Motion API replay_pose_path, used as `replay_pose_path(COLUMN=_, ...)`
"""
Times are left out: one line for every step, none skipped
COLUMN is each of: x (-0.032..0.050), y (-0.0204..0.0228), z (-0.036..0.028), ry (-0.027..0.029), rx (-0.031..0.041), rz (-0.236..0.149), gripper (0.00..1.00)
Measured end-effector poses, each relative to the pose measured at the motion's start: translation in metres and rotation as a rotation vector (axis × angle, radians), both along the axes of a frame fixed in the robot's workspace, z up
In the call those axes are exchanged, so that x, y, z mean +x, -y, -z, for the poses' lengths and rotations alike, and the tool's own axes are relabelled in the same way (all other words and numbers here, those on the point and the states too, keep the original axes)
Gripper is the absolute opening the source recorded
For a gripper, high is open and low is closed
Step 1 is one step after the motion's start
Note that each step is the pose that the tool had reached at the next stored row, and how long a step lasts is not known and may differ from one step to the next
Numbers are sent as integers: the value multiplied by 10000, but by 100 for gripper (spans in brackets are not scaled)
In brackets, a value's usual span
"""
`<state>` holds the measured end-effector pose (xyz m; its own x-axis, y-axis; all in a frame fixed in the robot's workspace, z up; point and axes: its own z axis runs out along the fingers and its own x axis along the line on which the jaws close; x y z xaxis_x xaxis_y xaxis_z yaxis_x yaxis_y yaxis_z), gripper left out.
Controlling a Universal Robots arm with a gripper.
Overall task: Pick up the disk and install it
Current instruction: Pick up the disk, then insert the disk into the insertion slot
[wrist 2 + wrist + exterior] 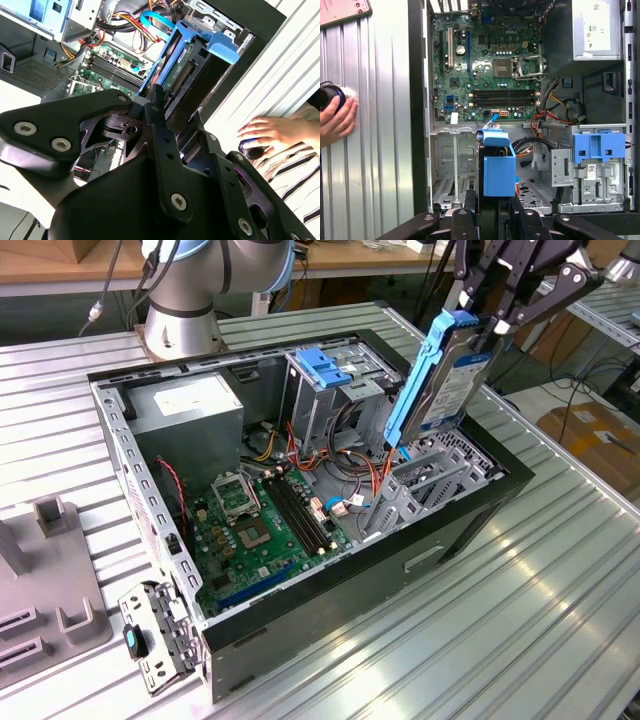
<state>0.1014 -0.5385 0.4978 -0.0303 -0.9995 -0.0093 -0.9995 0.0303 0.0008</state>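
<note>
The disk (440, 380), a silver-grey drive in light-blue carrier rails, hangs nearly on edge above the open computer case (330, 625), at the exterior view's right. My gripper (488, 328) is shut on its upper end. The disk's lower end is over the empty metal drive bay (430, 480) and just above its rails. In the second wrist view the disk (187, 75) runs away from my black fingers (157, 107), circuit side showing. In the first wrist view the disk (498, 165) stands end-on between the bay's rails, above my gripper (490, 217).
Inside the case lie the green motherboard (265, 525), a grey power-supply box (190, 415) and a drive cage with a blue handle piece (325, 365). A person's hand (335, 117) rests on the ribbed table beside the case. A grey fixture (50, 580) stands at the exterior view's left.
</note>
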Motion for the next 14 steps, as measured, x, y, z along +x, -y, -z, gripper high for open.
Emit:
replay_pose_path(x=0, y=12, z=0, ry=0, rx=0, rz=-1, gripper=35)
replay_pose_path(x=0, y=40, z=0, ry=0, rx=0, rz=-1, gripper=35)
replay_pose_path(x=0, y=59, z=0, ry=0, rx=1, rz=-1, gripper=35)
replay_pose_path(x=0, y=66, z=1, ry=0, rx=0, rz=0, gripper=35)
replay_pose_path(x=0, y=70, z=3, ry=0, rx=1, rz=-1, gripper=35)
replay_pose_path(x=0, y=76, z=10, ry=12, rx=2, rz=-1, gripper=35)
replay_pose_path(x=1, y=93, z=24, ry=70, rx=0, rz=-2, gripper=35)
replay_pose_path(x=0, y=108, z=38, ry=109, rx=2, rz=-1, gripper=35)
replay_pose_path(x=1, y=124, z=50, ry=139, rx=0, rz=-2, gripper=35)
replay_pose_path(x=0, y=127, z=54, ry=140, rx=-2, rz=-1, gripper=35)
replay_pose_path(x=0, y=127, z=56, ry=140, rx=-3, rz=-1, gripper=35)
replay_pose_path(x=0, y=127, z=57, ry=140, rx=-2, rz=-1, gripper=35)
replay_pose_path(x=0, y=127, z=57, ry=141, rx=-1, rz=-1, gripper=35)
replay_pose_path(x=0, y=127, z=58, ry=140, rx=0, rz=-2, gripper=35)
